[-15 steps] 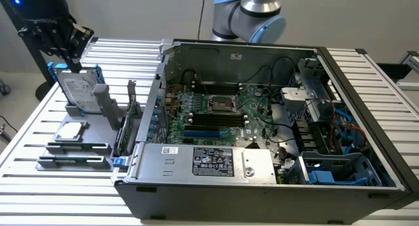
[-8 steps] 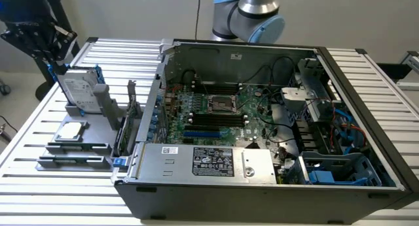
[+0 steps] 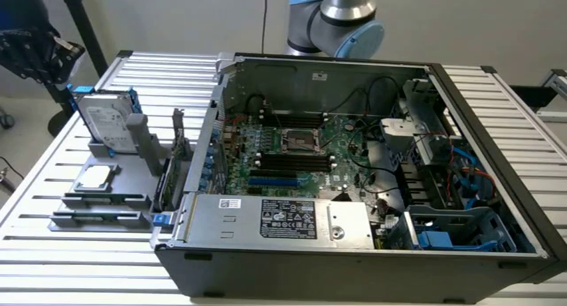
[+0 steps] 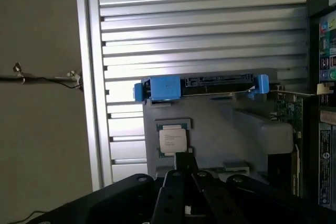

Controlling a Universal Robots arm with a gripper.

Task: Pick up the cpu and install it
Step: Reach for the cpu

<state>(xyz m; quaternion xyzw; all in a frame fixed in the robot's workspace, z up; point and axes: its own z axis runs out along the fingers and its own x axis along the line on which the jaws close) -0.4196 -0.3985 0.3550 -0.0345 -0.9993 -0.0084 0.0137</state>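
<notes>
1. Exterior view: soft, even light falls from above. The table [image 3: 89, 253] slats read bright and shadows are faint.
2. The case [image 3: 354, 74] is dimmer inside, darkest along the side farthest from the gripper.
3. Wrist view: a band of glare crosses the slats just beyond the drive [image 4: 202, 85] from the gripper [image 4: 185, 163].
4. The cpu [image 4: 172, 141], just ahead of the gripper, glints pale.
5. The gripper is near silhouette; the floor [image 4: 42, 145] is dim.
</notes>
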